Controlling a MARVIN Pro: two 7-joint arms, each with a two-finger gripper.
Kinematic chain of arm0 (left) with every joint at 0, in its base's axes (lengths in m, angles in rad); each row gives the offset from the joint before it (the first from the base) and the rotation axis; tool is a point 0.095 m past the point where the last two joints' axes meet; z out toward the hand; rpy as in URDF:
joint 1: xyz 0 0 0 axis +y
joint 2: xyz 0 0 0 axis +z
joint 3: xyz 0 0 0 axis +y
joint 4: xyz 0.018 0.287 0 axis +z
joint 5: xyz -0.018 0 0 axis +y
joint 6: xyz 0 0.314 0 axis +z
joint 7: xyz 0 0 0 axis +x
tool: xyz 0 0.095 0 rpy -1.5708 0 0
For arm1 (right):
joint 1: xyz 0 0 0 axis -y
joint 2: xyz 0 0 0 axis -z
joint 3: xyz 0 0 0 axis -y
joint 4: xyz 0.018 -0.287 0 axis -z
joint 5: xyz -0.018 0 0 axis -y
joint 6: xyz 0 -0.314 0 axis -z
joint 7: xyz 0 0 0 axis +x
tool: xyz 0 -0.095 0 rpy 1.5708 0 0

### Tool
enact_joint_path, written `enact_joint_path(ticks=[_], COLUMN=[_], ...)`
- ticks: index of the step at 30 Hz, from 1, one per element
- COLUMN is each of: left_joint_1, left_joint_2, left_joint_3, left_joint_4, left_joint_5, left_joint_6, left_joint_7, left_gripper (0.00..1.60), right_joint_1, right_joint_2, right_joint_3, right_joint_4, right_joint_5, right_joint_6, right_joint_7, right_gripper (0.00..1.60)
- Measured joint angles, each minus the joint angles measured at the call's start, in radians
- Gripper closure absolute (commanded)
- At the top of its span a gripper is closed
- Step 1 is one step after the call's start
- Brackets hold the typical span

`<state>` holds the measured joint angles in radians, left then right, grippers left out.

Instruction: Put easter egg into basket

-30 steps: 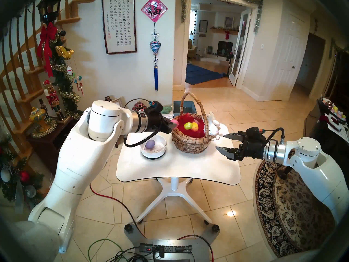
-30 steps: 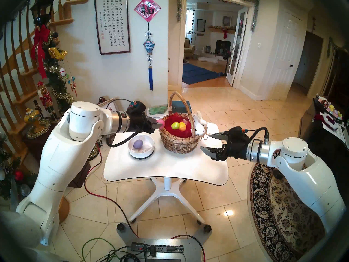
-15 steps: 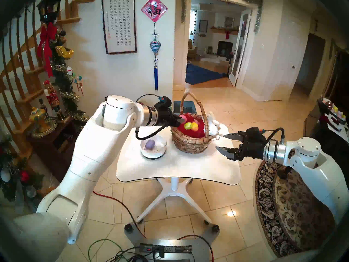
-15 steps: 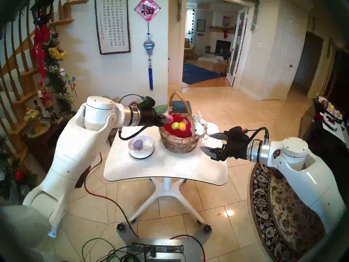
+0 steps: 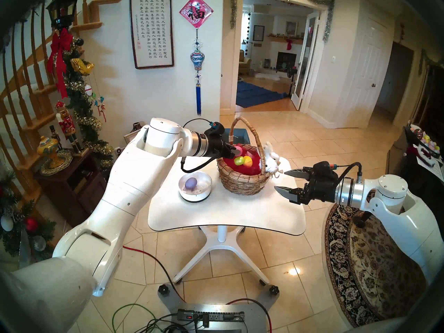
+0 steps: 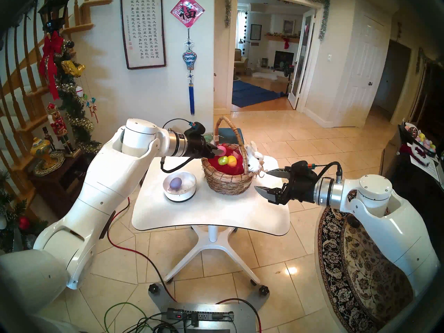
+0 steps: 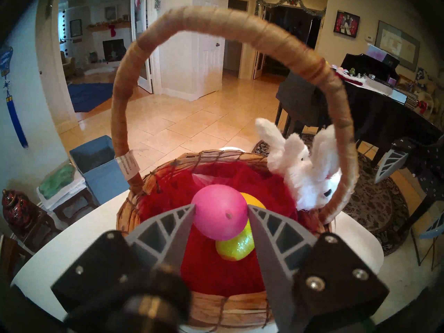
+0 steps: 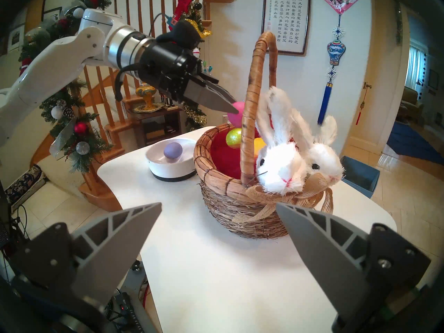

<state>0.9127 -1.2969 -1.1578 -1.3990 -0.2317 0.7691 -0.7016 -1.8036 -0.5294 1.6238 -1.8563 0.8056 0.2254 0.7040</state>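
Left wrist view shows the left gripper (image 7: 221, 212) clamped on the pink egg (image 7: 219, 211), the egg's blunt end pointing straight ahead of the fingertips. The basket (image 7: 134, 205) lies directly below and ahead, its red lining under the egg, the handle arching beyond. Release looks right from here. The right gripper (image 5: 286, 183) waits wide, beside the basket.

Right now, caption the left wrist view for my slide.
Left gripper holds a pink egg over the wicker basket, above green and yellow eggs.
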Motion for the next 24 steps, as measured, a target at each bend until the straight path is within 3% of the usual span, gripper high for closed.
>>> enact_joint_path(ticks=[2,15,24], left_joint_1=[-0.009,-0.036,-0.039], left_joint_2=[-0.004,-0.019,-0.026], left_joint_3=[0.007,0.028,0.020], left_joint_4=[0.027,0.098,0.097], left_joint_5=[0.004,0.019,0.017], left_joint_6=[-0.011,-0.065,-0.085], left_joint_7=[-0.005,-0.026,-0.031], left_gripper=[0.65,0.60,0.24], right_joint_1=[0.000,0.000,0.000], right_joint_2=[0.000,0.000,0.000], right_joint_3=[0.000,0.000,0.000], right_joint_4=[0.000,0.000,0.000], right_joint_5=[0.000,0.000,0.000], right_joint_6=[0.000,0.000,0.000], right_joint_7=[0.000,0.000,0.000], right_gripper=[0.00,0.00,0.00])
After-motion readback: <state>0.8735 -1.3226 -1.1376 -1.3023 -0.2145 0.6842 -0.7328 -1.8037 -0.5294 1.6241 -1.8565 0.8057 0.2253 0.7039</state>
